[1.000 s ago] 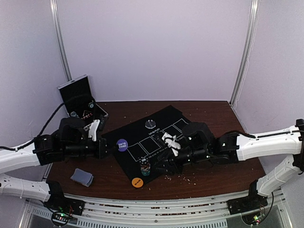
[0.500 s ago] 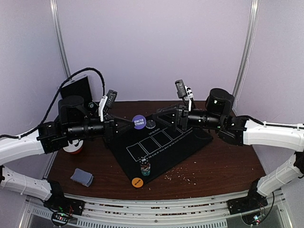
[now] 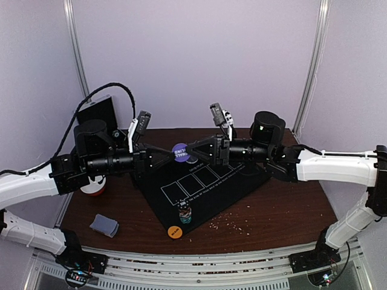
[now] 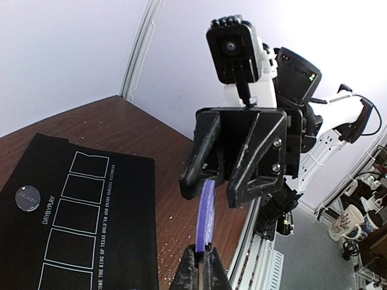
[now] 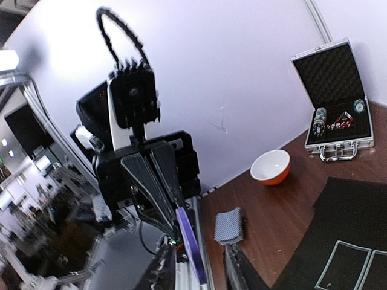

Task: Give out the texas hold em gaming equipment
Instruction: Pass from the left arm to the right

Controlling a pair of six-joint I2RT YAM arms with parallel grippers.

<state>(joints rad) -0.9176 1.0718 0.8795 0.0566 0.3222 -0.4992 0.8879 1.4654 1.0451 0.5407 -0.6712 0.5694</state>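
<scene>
Right wrist alone: right tool [image 5: 199, 266] parted astride purple disc [image 5: 188, 238]; left tool [image 4: 201, 258] pinches it

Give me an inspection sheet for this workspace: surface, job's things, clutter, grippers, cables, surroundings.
Surface: brown table, black mat laid askew on it.
Job's things: purple disc held in the air; clear disc on mat; chips at mat's near edge; orange disc by its near corner; deck on bare table.
Clutter: crumbs beside mat; bowl; open case.
Grippers: left gripper shut on purple disc; right gripper open, straddling it.
Cables: black cable loops high at left.
Surroundings: plain walls.
</scene>
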